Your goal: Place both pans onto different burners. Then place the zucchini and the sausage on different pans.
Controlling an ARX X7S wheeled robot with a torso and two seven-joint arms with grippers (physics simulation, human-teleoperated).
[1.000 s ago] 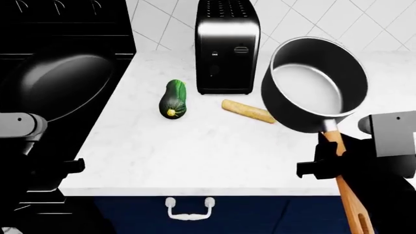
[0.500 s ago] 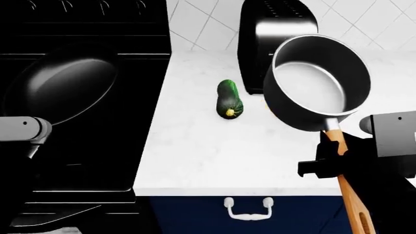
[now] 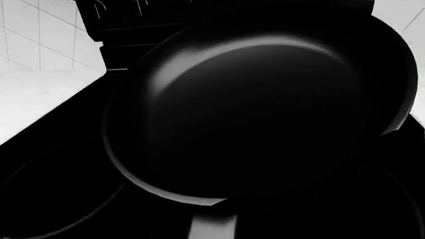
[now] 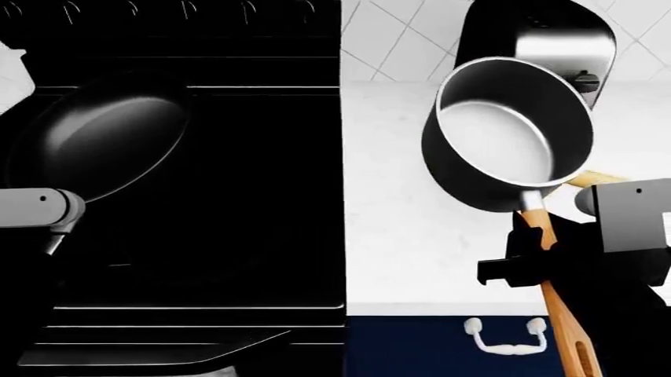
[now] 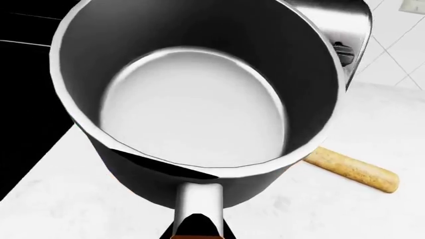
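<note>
My left gripper (image 4: 47, 236) is shut on the thin handle of the black frying pan (image 4: 100, 137) and holds it tilted above the left of the glossy black stovetop (image 4: 251, 196). The pan fills the left wrist view (image 3: 259, 109). A faint burner ring (image 3: 59, 219) shows below it. My right gripper (image 4: 537, 255) is shut on the orange-brown handle (image 4: 566, 330) of the grey saucepan (image 4: 514, 129), held over the white counter right of the stove. The saucepan fills the right wrist view (image 5: 199, 99). The tan sausage (image 5: 352, 169) lies on the counter behind it; only its tip (image 4: 598, 179) shows in the head view. The zucchini is hidden.
A black and chrome toaster (image 4: 545, 31) stands at the back of the white counter (image 4: 409, 236), behind the saucepan. The stove's back panel with knobs (image 4: 157, 12) runs along the far edge. A blue drawer front with a white handle (image 4: 507, 334) is below the counter.
The whole view has shifted left: the stove now fills the left half, and the toaster and counter slid right. The zucchini has gone behind the saucepan. Both pans stay held as before.
</note>
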